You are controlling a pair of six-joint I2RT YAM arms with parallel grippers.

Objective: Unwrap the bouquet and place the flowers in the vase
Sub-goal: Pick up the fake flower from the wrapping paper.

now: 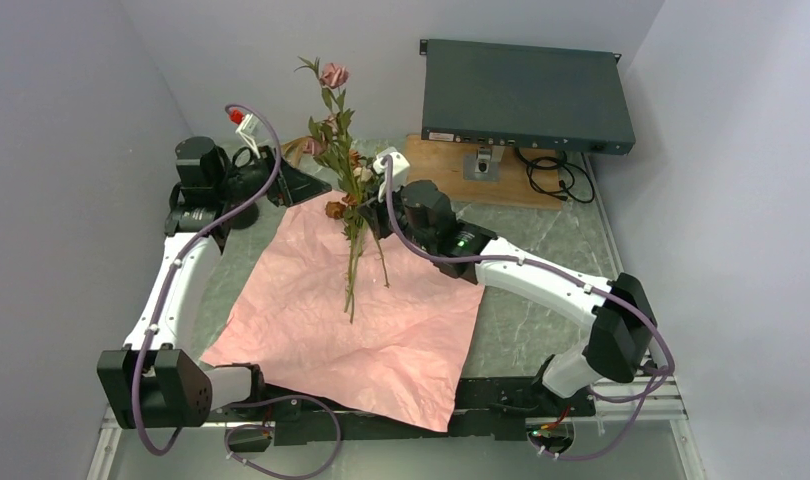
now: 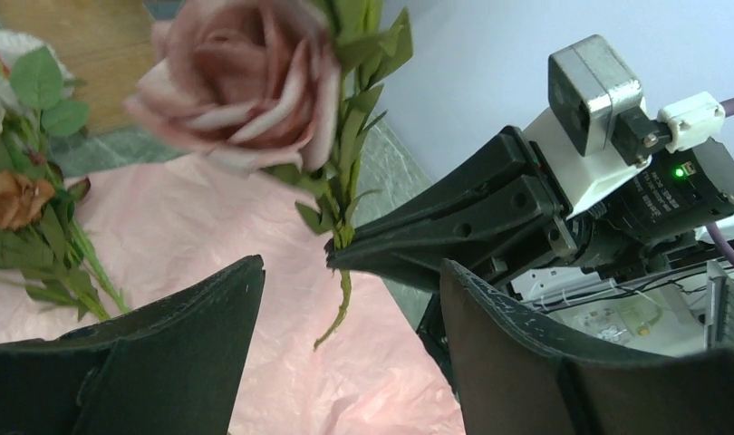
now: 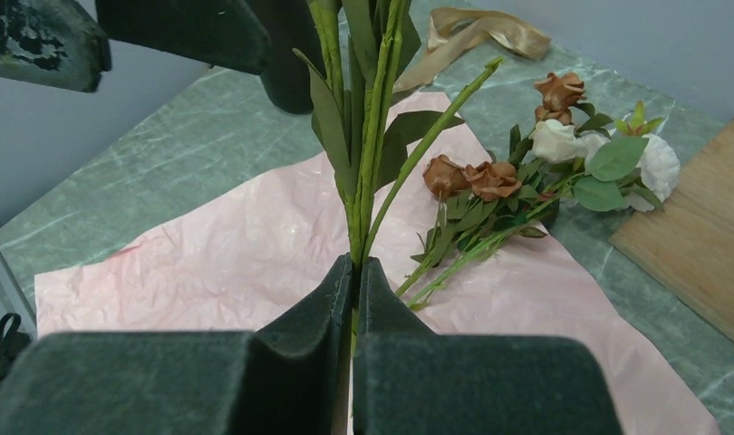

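The right claw (image 3: pixel 354 267) is pressed together on the stem (image 3: pixel 368 163) of one pink rose (image 2: pixel 236 82). It pinches the stem low down and holds the rose upright above the far part of the pink paper (image 1: pixel 361 340), near the middle of the desk (image 3: pixel 164 154). The left claw (image 2: pixel 352 272) is spread, with one finger on each side of that stem and of the right claw's tip, gripping nothing. This looks like a hand-over, or a second grip to steady the rose before it goes to the vase. To do it well, the left claw should close on bare stem just clear of the right claw's tip, under the leaves and well below the bloom, and squarely across so the stem does not twist. The right claw should let go only once that grip is firm, because the stem is thin, the head looks heavy, and the rose would probably tip. The rest of the flowers (image 3: pixel 490 179) lie loose across the paper's far edge, heads out on the bare desk near the wooden board (image 3: pixel 699 236). The ribbon (image 3: pixel 477 32) lies toward the far edge, left of the middle. The vase is hard to pick out: a dark upright shape (image 3: pixel 286 63) behind the stem in the right wrist view may be it, but its top is cut off and I cannot tell. In that view the stem's lower end is hidden behind the right claw, and from above the left claw merges with dark arm parts.
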